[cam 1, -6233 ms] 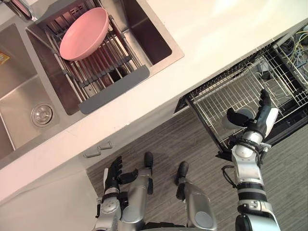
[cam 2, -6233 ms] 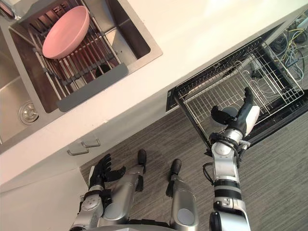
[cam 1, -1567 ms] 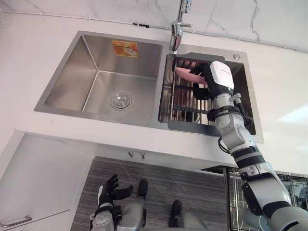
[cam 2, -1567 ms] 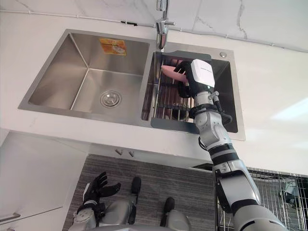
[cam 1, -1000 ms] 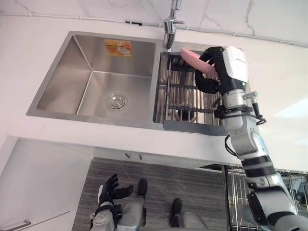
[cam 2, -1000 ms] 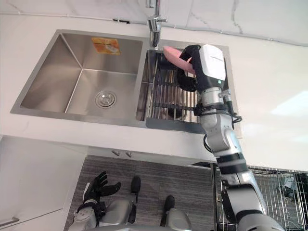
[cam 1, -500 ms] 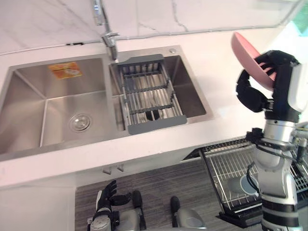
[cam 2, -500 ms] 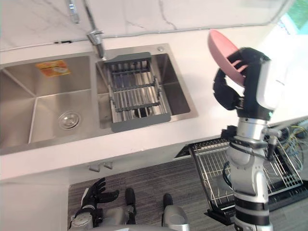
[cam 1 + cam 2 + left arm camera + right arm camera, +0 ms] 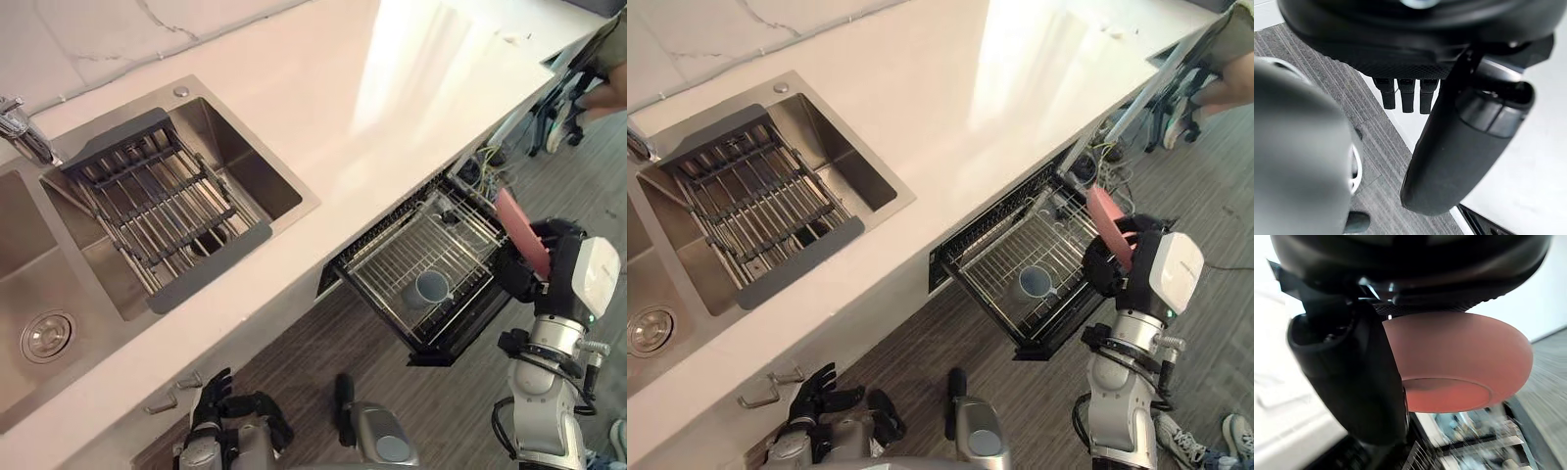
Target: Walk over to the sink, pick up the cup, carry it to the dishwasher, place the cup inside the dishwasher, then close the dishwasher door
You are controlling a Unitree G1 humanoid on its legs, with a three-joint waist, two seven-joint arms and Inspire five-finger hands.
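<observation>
My right hand (image 9: 545, 266) is shut on a pink bowl (image 9: 515, 229), held on edge just past the far corner of the pulled-out dishwasher rack (image 9: 384, 257). In the right wrist view the thumb and fingers clamp the pink bowl's (image 9: 1459, 367) rim. A grey-blue cup (image 9: 429, 288) lies in the rack, to the left of the hand. Low by the cabinet front, my left hand (image 9: 211, 394) hangs open and empty; its fingers (image 9: 1406, 95) slant down toward the floor.
The steel sink (image 9: 257, 168) holds a grey slatted drain rack (image 9: 157, 211) with nothing on it. The white counter (image 9: 392, 88) runs above the open dishwasher. A person's legs and shoes (image 9: 586, 90) show at the far end, and another shoe (image 9: 1234, 431) near my right arm.
The view has swung from the sink toward the dishwasher. My right hand, still holding the pink bowl, has come down from above the counter to beside the pulled-out rack.
</observation>
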